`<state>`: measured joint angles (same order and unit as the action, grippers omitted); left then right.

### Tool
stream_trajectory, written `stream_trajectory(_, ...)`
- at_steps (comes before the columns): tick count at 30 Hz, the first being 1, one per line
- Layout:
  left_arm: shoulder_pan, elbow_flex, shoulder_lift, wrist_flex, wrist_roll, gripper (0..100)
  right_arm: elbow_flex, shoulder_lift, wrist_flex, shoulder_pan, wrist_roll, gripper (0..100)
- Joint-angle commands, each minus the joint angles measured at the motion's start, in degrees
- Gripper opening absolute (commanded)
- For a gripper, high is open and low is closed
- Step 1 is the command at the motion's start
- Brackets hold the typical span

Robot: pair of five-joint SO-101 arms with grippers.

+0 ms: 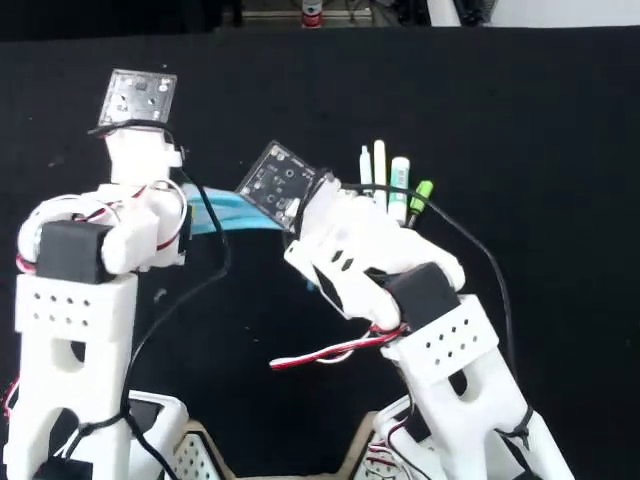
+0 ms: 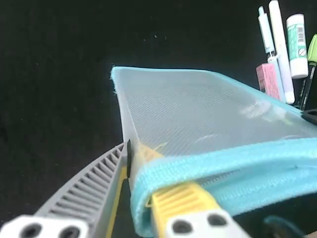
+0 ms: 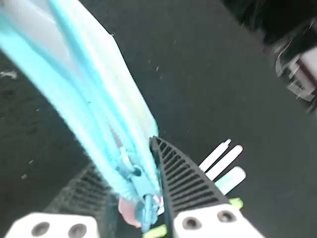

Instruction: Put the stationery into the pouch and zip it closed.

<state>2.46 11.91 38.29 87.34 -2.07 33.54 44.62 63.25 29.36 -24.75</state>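
Two hands: both are pinched shut on the pouch point(image 1: 225, 212), one at each end.
Left hand point(image 2: 131, 153): we see its two fingers squeeze one corner of the pouch.
Right hand point(image 3: 124, 158): it is closed on the other end, right by the zip pull point(image 3: 141, 193).
Pouch: it hangs stretched between the two hands. It looks empty to us. We cannot tell if the zip is open.
Stationery point(image 1: 392, 185): it lies in a row on the worktop point(image 1: 520, 120), just beside the right arm and outside the pouch.
Slip: if the right hand tugs the zip hard, we think the corner could pop out of the left hand.
Wrong order: if the zip gets shut now, the things stay outside.
Bump: the right arm is close to the row. One swing could knock the pens point(image 2: 281, 54) and make them roll away.
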Motion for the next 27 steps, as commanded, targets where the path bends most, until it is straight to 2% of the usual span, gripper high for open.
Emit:
stream_trajectory(1, -3.3, -0.2, 1.5, -2.5, 0.4, 3, -7.3, 0.0, 6.7, -1.5, 7.4, 17.5)
stream_trajectory(3, -5.1, -1.3, 1.5, -2.4, 0.4, 3, -11.6, 0.0, 10.6, -1.3, 10.6, 24.4)
stream_trajectory(5, -6.0, -1.8, 1.5, -2.5, 0.4, 3, -15.8, 0.0, 14.6, 0.4, 13.5, 27.3)
stream_trajectory(9, -5.8, -1.7, 1.5, -2.5, 0.6, 3, -26.1, 0.0, 24.0, 7.2, 14.6, 24.3)
stream_trajectory(11, -5.9, -1.5, 1.5, -2.0, 0.6, 3, -32.7, 0.0, 28.6, 7.9, 14.4, 21.5)
stream_trajectory(13, -6.0, 0.0, 1.8, -2.0, 0.7, 3, -38.2, -0.4, 30.9, 4.6, 14.4, 18.5)
stream_trajectory(15, -6.0, 2.2, 2.1, -2.0, 0.8, 3, -39.3, -0.7, 30.4, -2.5, 14.4, 14.3)
stream_trajectory(18, -6.0, 5.9, 2.1, -2.4, 0.7, 3, -35.6, -3.1, 28.1, -13.6, 14.9, 9.9)
stream_trajectory(21, -5.8, 8.0, 2.1, -2.5, 0.6, 3, -28.4, -8.2, 25.5, -21.5, 16.6, 10.0)
stream_trajectory(24, -6.0, 7.9, 2.2, -2.5, 0.7, 3, -20.9, -15.0, 19.8, -26.8, 21.5, 11.5)
stream_trajectory(27, -6.0, 8.3, 2.2, -2.3, 0.7, 3, -16.3, -22.2, 12.4, -28.5, 26.0, 13.5)
